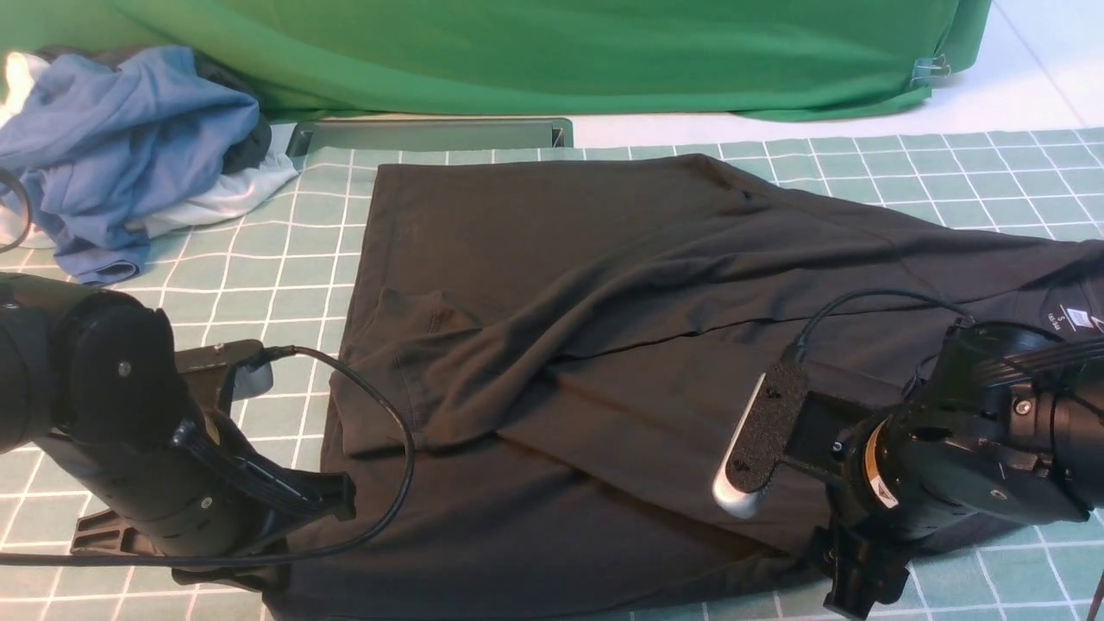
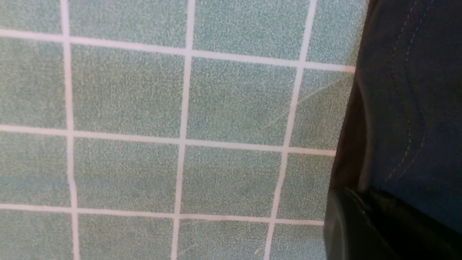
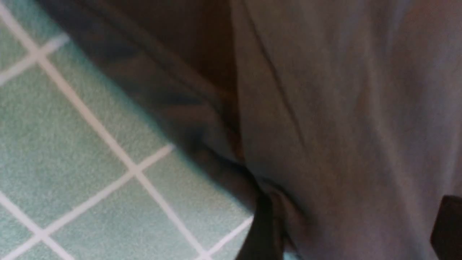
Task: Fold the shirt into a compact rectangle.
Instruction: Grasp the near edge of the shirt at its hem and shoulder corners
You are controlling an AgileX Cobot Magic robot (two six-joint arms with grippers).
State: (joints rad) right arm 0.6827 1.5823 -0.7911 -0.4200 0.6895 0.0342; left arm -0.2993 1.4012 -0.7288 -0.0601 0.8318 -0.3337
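Front view has the shirt (image 1: 604, 345) spread across the middle of the bench (image 1: 259, 267). It is black and rumpled, with loose folds running slantwise over its near half and its white neck label (image 1: 1074, 317) out at the right end.

My left claw (image 1: 259, 556) sits low at the shirt's near-left corner, right at the edge of the cloth. It is closed tight. From my left wrist, one dark finger (image 2: 379, 231) shows in the corner of the picture with the stitched hem (image 2: 408, 108) lying just beside it and the checked bench cover filling the rest. I cannot tell whether any cloth is pinched in that claw.

My right claw (image 1: 858, 586) is down at the shirt's near-right edge, where the cloth meets the bench. From my right wrist, its fingers (image 3: 261, 231) stand wide apart. One is at the cloth's border and the other at the picture's edge, with a broad stretch of shirt lying between them. The cloth looks loose there, not clamped.

A heap of blue and white clothes (image 1: 121, 138) lies at the far-left corner, well apart from both claws.
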